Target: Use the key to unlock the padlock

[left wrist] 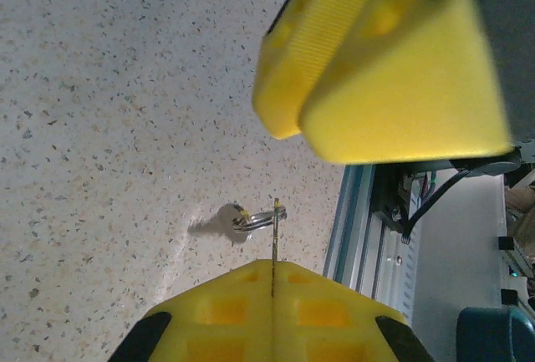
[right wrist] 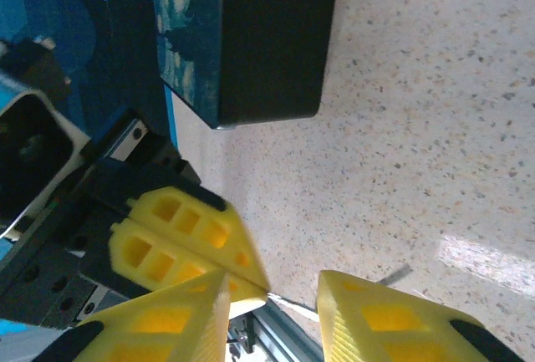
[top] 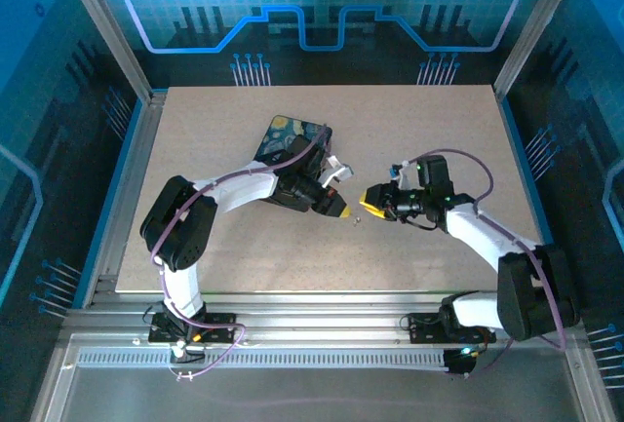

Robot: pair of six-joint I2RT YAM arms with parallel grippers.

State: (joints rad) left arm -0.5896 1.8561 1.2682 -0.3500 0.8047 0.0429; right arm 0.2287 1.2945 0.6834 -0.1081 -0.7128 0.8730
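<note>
Step in hand: bringing the key to the right gripper to hand it over; by my reading the key is not yet seated.
Doing it well: the blade shows edge-on, so it probably needs squaring to the free gripper before the handover. The ring hangs loose from the key and would likely swing, so the free gripper should take a firm hold first. Then open the left gripper only once the key is firmly held.
Left gripper (left wrist: 274, 268): fingers pressed together, clamped on the key, with no gap showing beside the blade.
Key (left wrist: 275, 232): a thin pale strip standing straight out from between those fingertips.
Key's ring: I take it to be the small grey piece with a thin silvery loop, hanging in the air from the key's tip. The loop seems to cross the blade, and no keyway can be made out.
Right gripper (right wrist: 274, 291): beyond the key's tip, facing the left one, near but apart. Its fingers stand partly apart with bare table in the gap, holding nothing.
Box (right wrist: 267, 36): black with a painted lid, behind the left gripper's wrist, well clear of the work.
Table (left wrist: 100, 128): pale speckled board beneath everything.
</note>
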